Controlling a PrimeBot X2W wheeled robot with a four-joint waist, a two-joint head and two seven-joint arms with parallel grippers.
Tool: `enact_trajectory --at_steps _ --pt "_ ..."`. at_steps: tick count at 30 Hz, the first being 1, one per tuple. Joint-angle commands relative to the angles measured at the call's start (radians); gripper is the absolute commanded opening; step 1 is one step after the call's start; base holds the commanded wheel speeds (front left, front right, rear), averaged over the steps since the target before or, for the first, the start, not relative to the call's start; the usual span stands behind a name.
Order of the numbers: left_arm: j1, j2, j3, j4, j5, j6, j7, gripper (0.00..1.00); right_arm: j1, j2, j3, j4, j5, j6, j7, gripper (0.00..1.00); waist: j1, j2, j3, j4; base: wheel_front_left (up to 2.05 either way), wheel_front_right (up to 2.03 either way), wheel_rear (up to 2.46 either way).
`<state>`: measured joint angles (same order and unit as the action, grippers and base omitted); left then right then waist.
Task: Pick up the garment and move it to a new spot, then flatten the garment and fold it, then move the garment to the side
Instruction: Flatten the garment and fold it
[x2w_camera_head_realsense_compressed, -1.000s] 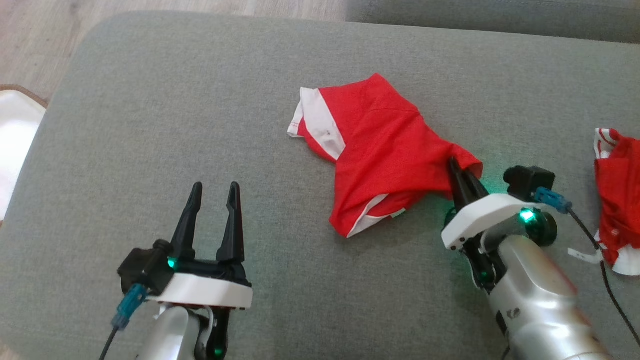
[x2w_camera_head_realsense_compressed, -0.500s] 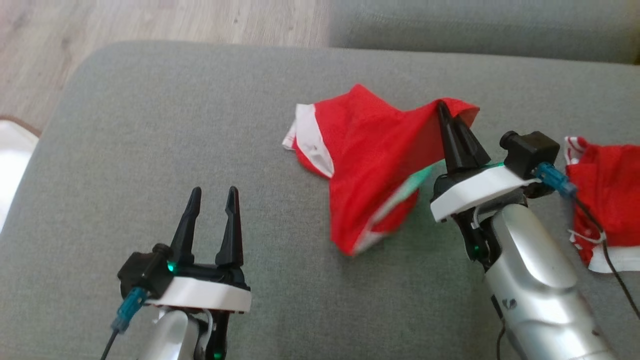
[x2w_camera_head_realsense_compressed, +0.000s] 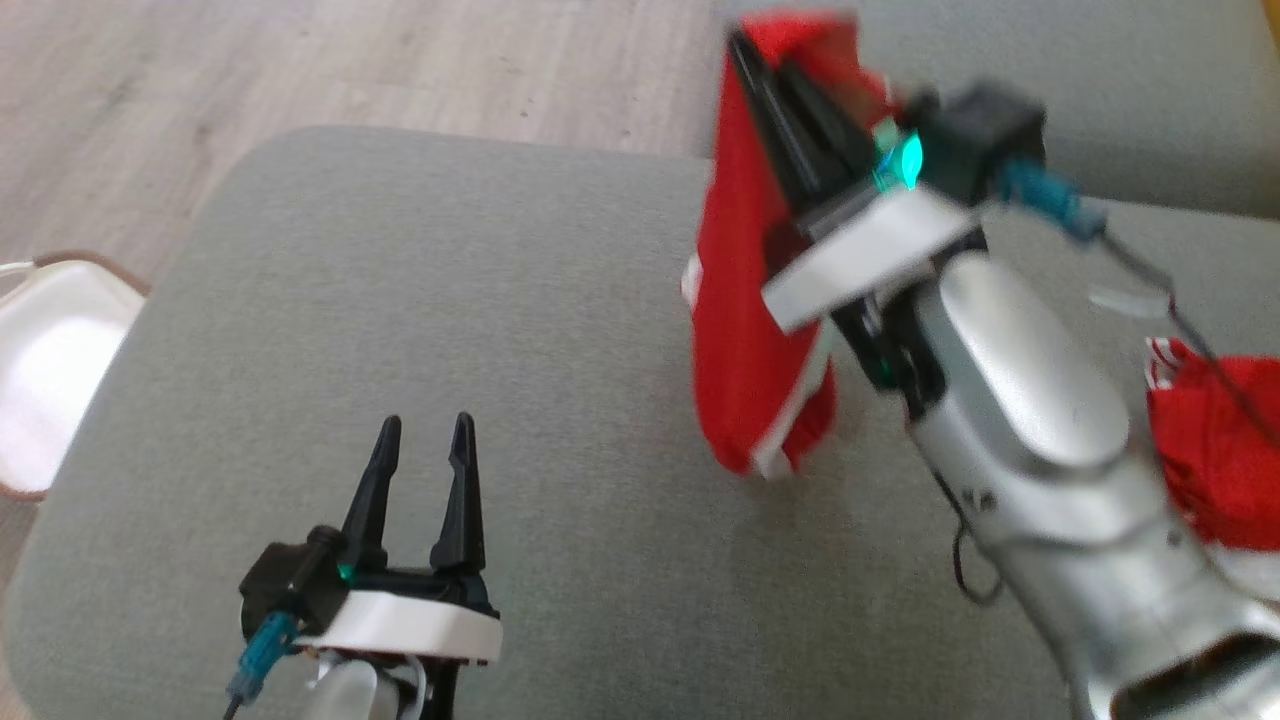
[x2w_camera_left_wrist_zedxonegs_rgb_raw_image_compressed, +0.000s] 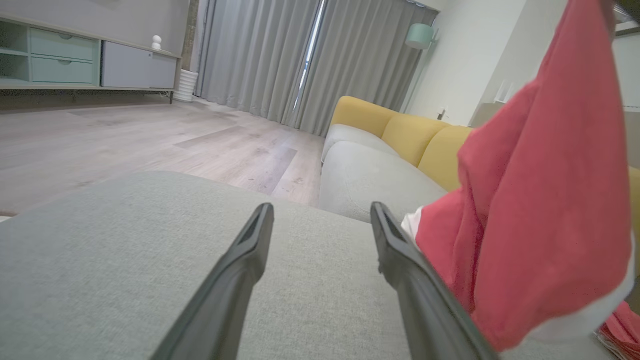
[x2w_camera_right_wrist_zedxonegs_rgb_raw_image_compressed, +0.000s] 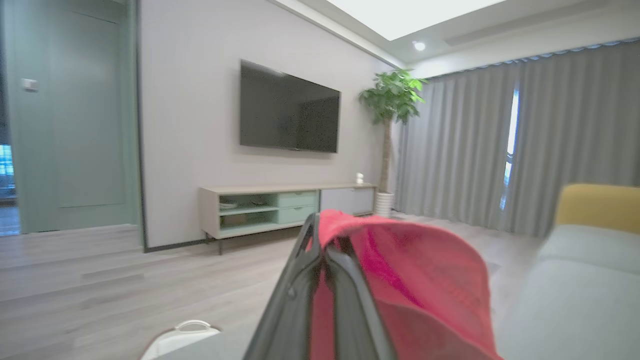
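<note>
The garment (x2w_camera_head_realsense_compressed: 745, 330) is red with white trim and hangs in the air above the grey cushion (x2w_camera_head_realsense_compressed: 450, 330). My right gripper (x2w_camera_head_realsense_compressed: 765, 75) is shut on its top edge, high at the upper right of the head view. From the right wrist, the red cloth (x2w_camera_right_wrist_zedxonegs_rgb_raw_image_compressed: 400, 265) drapes over the closed fingers (x2w_camera_right_wrist_zedxonegs_rgb_raw_image_compressed: 310, 280). The garment (x2w_camera_left_wrist_zedxonegs_rgb_raw_image_compressed: 530, 210) also hangs at the right of the left wrist view, its lower white hem near the cushion. My left gripper (x2w_camera_head_realsense_compressed: 420, 450) rests open and empty near the cushion's front left, well left of the garment.
A second red and white cloth (x2w_camera_head_realsense_compressed: 1215, 450) lies on the cushion at the far right. A white object (x2w_camera_head_realsense_compressed: 50, 370) sits on the wooden floor (x2w_camera_head_realsense_compressed: 350, 70) left of the cushion. A yellow and grey sofa (x2w_camera_left_wrist_zedxonegs_rgb_raw_image_compressed: 400, 145) stands beyond.
My right gripper closed on the garment's edge and lifted it off the cushion, so it now hangs. The head camera has shifted. The left gripper stayed still and open.
</note>
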<state>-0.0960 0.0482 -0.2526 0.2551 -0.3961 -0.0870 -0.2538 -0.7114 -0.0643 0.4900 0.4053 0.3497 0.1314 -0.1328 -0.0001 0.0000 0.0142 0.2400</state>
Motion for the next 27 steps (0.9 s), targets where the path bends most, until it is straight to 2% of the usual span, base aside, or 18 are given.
enact_trajectory --at_steps 1,3,6,10,14,17,21,27 --pt "-0.019 0.002 0.036 -0.031 -0.004 0.006 -0.008 1.00 -0.065 0.014 0.026 -0.038 0.028 -0.001 0.011 0.00 0.0001 0.0000 -0.018 0.025 0.00 0.00 0.00" --pt "-0.010 0.002 0.037 -0.028 -0.002 0.008 -0.008 1.00 -0.151 0.014 0.091 -0.041 0.111 -0.001 0.025 0.00 0.0001 0.0000 -0.036 0.052 0.00 0.00 0.00" --pt "0.000 0.002 0.047 -0.027 0.002 0.011 -0.008 1.00 -0.221 0.014 0.102 -0.014 0.168 -0.001 0.009 0.00 0.0001 0.0000 -0.049 0.071 0.00 0.00 0.00" --pt "0.013 0.002 0.067 -0.033 0.008 0.009 -0.008 1.00 -0.251 0.014 0.011 0.107 0.163 -0.001 -0.011 0.00 0.0001 0.0000 -0.053 0.074 0.00 0.00 0.00" --pt "0.021 0.002 0.085 -0.045 0.010 0.009 -0.008 1.00 -0.176 0.014 -0.097 0.265 0.141 -0.001 0.022 0.00 0.0001 0.0000 -0.040 0.057 0.00 0.00 0.00" --pt "0.019 0.002 0.088 -0.052 0.008 0.009 -0.008 1.00 -0.089 0.014 -0.203 0.412 0.056 -0.001 0.040 0.00 0.0001 0.0000 -0.024 0.042 0.00 0.00 0.00" --pt "0.008 0.002 0.084 -0.058 0.003 0.006 -0.008 1.00 0.002 0.003 -0.366 0.599 -0.135 -0.001 0.051 0.00 0.0001 0.0000 0.007 0.021 0.00 0.00 0.00" --pt "-0.016 0.002 0.071 -0.055 -0.002 0.003 -0.008 1.00 0.016 -0.016 -0.600 0.695 -0.320 -0.001 0.014 0.00 0.0001 0.0000 0.030 0.010 0.00 0.00 0.00"
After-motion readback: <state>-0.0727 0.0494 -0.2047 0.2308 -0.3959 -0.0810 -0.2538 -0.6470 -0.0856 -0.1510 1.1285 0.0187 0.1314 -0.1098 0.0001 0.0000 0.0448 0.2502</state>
